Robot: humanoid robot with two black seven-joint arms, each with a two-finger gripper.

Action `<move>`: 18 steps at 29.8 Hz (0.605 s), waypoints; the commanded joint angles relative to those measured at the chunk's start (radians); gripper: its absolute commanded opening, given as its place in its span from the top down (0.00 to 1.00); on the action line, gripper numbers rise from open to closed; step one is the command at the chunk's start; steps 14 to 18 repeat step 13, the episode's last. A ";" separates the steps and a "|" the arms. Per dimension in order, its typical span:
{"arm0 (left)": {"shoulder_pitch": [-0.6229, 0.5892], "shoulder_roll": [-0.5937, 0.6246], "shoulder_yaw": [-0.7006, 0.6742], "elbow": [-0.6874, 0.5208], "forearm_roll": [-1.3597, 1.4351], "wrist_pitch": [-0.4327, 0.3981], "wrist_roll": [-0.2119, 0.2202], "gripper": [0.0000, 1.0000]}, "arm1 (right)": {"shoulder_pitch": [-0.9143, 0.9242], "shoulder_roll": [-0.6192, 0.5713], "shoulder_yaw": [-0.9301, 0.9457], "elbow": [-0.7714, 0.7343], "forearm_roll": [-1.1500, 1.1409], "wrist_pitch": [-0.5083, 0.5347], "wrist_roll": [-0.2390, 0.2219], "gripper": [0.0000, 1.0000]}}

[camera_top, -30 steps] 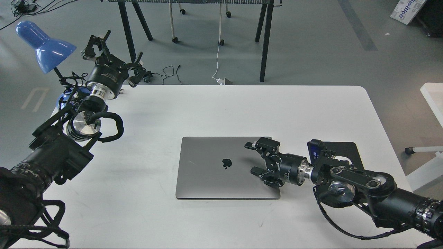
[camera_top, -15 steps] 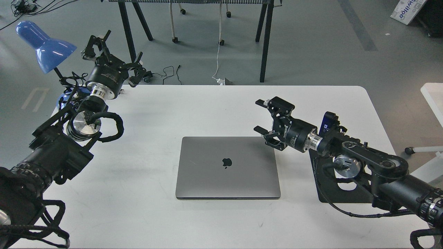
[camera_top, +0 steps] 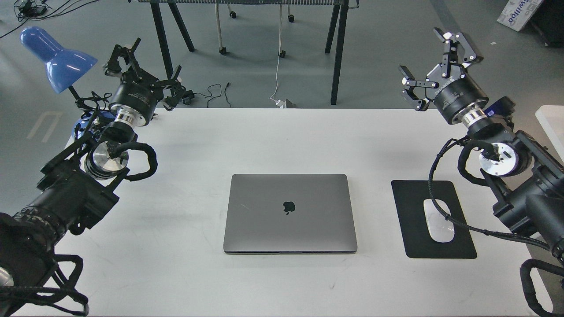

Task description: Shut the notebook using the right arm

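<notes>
The space-grey notebook (camera_top: 290, 213) lies shut and flat in the middle of the white table (camera_top: 282, 136), lid down with the dark apple logo up. My right gripper (camera_top: 429, 66) is open and empty, raised above the table's back right corner, far from the notebook. My left gripper (camera_top: 143, 66) is open and empty above the back left corner, beside the blue lamp (camera_top: 55, 57).
A black mouse pad (camera_top: 414, 207) with a white mouse (camera_top: 438, 226) lies right of the notebook, with my right arm's cable looping over it. Black table legs and cables stand on the floor behind the table. A white table edge shows far right.
My right arm has lifted off the notebook's lid and swung up and back to the right, uncovering the mouse pad and mouse. The notebook stays shut. The left arm has not moved.
</notes>
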 commanded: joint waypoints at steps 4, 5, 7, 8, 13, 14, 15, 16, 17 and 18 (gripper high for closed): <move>0.000 0.000 0.000 0.000 0.000 0.000 0.000 0.00 | 0.002 0.000 0.012 -0.111 0.205 0.008 -0.014 0.00; 0.000 0.000 0.000 0.000 0.000 0.000 0.000 0.00 | -0.001 0.000 0.010 -0.111 0.205 0.008 -0.012 0.00; 0.000 0.000 0.000 0.000 0.000 0.000 0.000 0.00 | -0.002 0.001 0.010 -0.111 0.205 0.008 -0.011 0.00; 0.000 0.000 0.000 0.000 0.000 0.000 0.000 0.00 | -0.004 0.000 0.008 -0.108 0.205 0.010 -0.009 0.00; 0.000 0.000 0.000 0.000 0.000 0.000 0.000 0.00 | -0.004 0.000 -0.001 -0.106 0.205 0.006 -0.006 0.00; 0.000 0.000 0.000 0.000 0.000 0.000 0.000 0.00 | -0.004 0.000 -0.001 -0.106 0.205 0.006 -0.006 0.00; 0.000 0.000 0.000 0.000 0.000 0.000 0.000 0.00 | -0.004 0.000 -0.001 -0.106 0.205 0.006 -0.006 0.00; 0.000 0.000 0.000 0.000 0.000 0.000 0.000 0.00 | -0.004 0.000 -0.001 -0.106 0.205 0.006 -0.006 0.00; 0.000 0.000 0.000 0.000 0.000 0.000 0.000 0.00 | -0.004 0.000 -0.001 -0.106 0.205 0.006 -0.006 0.00; 0.000 0.000 0.000 0.000 0.000 0.000 0.000 0.00 | -0.004 0.000 -0.001 -0.106 0.205 0.006 -0.006 0.00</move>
